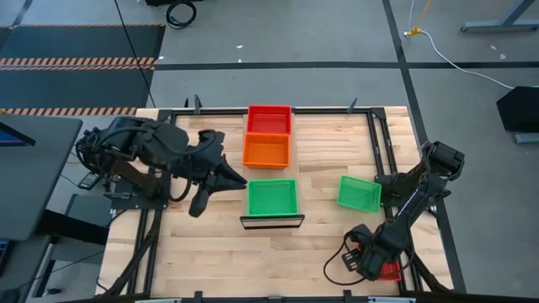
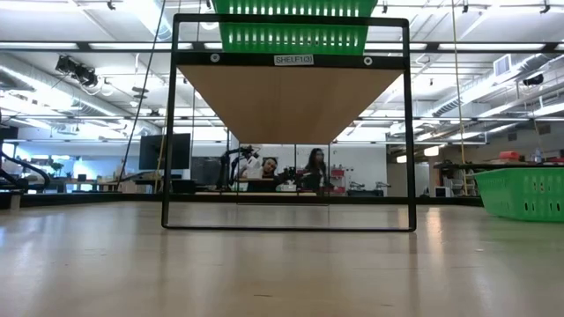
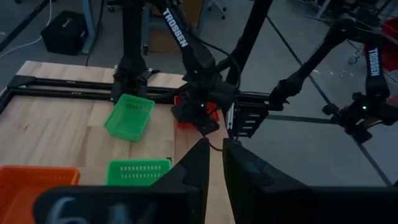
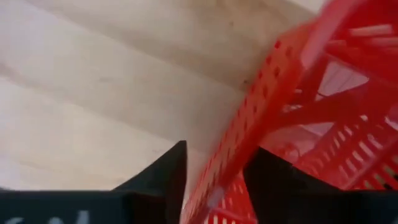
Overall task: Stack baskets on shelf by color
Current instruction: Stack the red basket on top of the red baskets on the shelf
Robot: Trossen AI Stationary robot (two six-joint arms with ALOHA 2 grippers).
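Observation:
The shelf holds three baskets in a row: a red basket farthest, an orange basket in the middle and a green basket nearest. A second green basket rests on its bottom on the table to the right. At the near right corner, another red basket lies under my right gripper. That gripper is open and points down, with the basket's wall between its fingers. My left gripper hovers left of the shelf, its fingers a narrow gap apart with nothing between them. My right gripper stands astride one side wall of the red basket, near the rim. One finger is inside and one outside, coming from above. Whether the fingers touch the wall I cannot tell. The basket sits on the table.
Black rails run along the table's sides and far edge. The shelf stands on a thin black frame with the green basket on top. Bare wood lies at the near middle and to the left of the shelf.

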